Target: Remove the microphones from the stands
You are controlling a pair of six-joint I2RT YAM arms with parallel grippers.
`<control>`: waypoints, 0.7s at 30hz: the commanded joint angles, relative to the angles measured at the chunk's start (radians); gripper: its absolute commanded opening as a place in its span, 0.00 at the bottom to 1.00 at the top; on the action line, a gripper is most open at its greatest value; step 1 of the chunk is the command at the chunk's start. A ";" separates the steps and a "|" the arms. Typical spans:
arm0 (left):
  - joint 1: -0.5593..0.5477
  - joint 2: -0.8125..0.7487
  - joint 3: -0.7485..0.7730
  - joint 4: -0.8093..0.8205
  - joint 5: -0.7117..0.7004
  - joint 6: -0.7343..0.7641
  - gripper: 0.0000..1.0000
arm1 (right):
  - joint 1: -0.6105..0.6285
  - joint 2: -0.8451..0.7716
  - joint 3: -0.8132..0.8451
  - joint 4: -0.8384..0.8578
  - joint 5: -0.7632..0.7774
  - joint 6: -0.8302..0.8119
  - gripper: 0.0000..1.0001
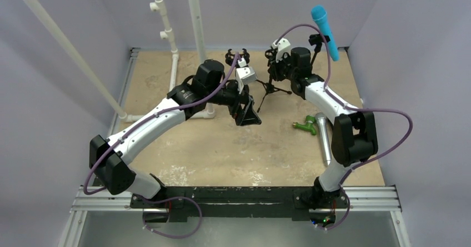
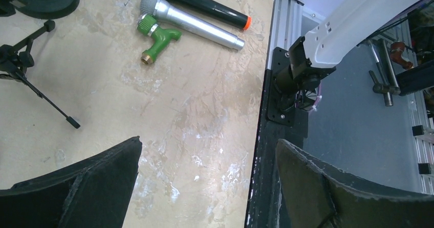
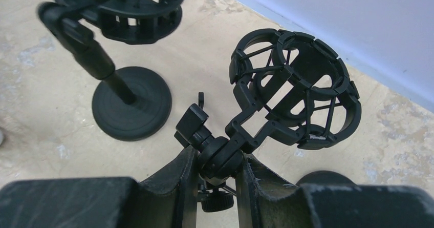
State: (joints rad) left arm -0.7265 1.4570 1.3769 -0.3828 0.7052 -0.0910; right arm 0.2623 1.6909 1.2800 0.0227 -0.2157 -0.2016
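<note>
A blue microphone (image 1: 325,31) sits tilted in the clip of a stand (image 1: 316,47) at the back right. My right gripper (image 1: 274,62) is left of it, shut on the swivel joint (image 3: 219,159) of a black tripod stand (image 1: 270,89). That stand's cage-like shock mount (image 3: 297,102) is empty. My left gripper (image 1: 248,114) is open and empty, high over the table's middle. In the left wrist view its jaws (image 2: 209,143) stand wide apart.
A silver microphone (image 2: 199,25), a black microphone with an orange end (image 2: 197,2) and a green part (image 2: 156,36) lie on the table at the right. A second shock-mount stand with a round base (image 3: 130,105) stands behind. White pipes (image 1: 166,30) rise at the back left.
</note>
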 commanded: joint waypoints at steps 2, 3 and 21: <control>0.007 -0.040 -0.015 0.040 -0.001 0.028 1.00 | -0.001 0.027 0.021 0.169 0.053 0.037 0.00; 0.006 -0.041 -0.015 0.041 -0.001 0.027 1.00 | -0.001 0.038 0.017 0.170 0.057 0.040 0.00; 0.008 -0.082 -0.038 0.041 -0.027 0.044 1.00 | 0.000 -0.012 -0.100 0.123 0.050 0.128 0.80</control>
State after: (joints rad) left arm -0.7265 1.4220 1.3575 -0.3813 0.6895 -0.0834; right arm 0.2626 1.7477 1.1736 0.1387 -0.1589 -0.0994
